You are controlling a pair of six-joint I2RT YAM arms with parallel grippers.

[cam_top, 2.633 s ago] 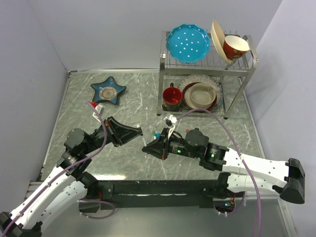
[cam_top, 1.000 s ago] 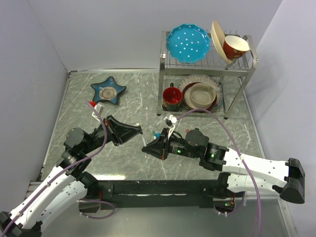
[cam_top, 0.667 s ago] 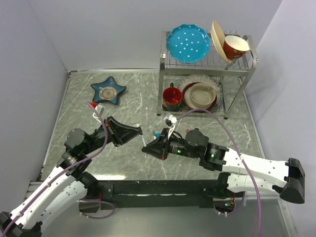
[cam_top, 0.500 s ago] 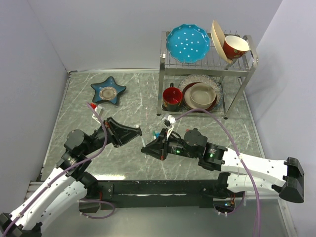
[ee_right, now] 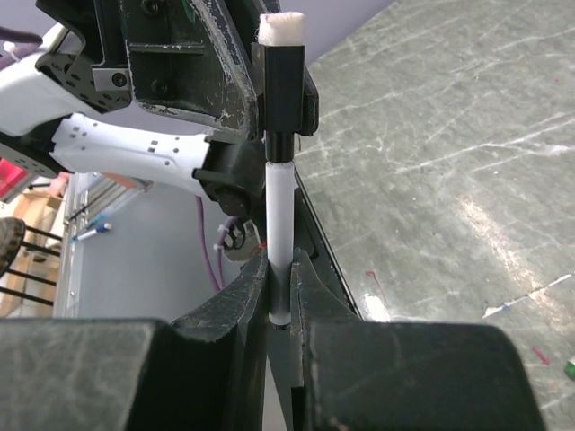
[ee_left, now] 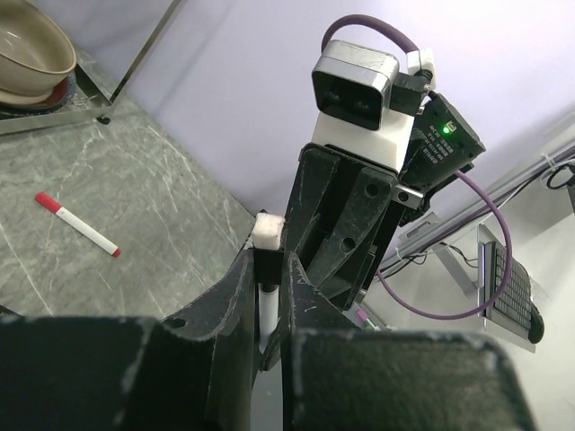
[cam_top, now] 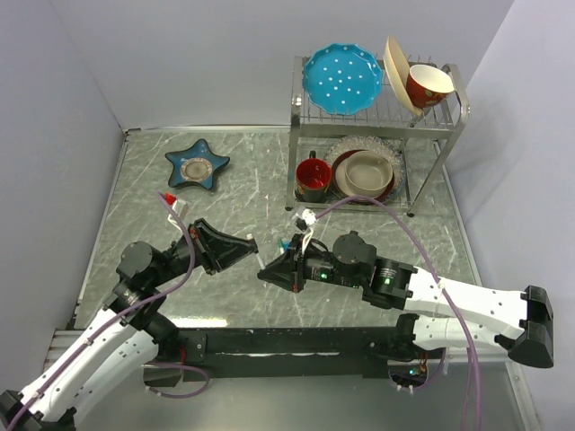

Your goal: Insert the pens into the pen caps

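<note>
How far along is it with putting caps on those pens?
I see a finished pen set aside. In hand: the right gripper pinches a white pen, and the left gripper grips the black cap over its tip. A thin dark neck below the cap suggests it is not pushed fully home. Already capped: the red-tipped pen lying loose on the table.

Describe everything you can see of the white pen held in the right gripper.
The white pen is a slim, smooth, plastic-looking stick, plain white along its visible shaft. Its top end sits inside a black cap tipped with a white plug. It appears upright in both wrist views, with the grey marbled table behind it. The right gripper is shut on the lower shaft, and the left gripper pinches the cap.
</note>
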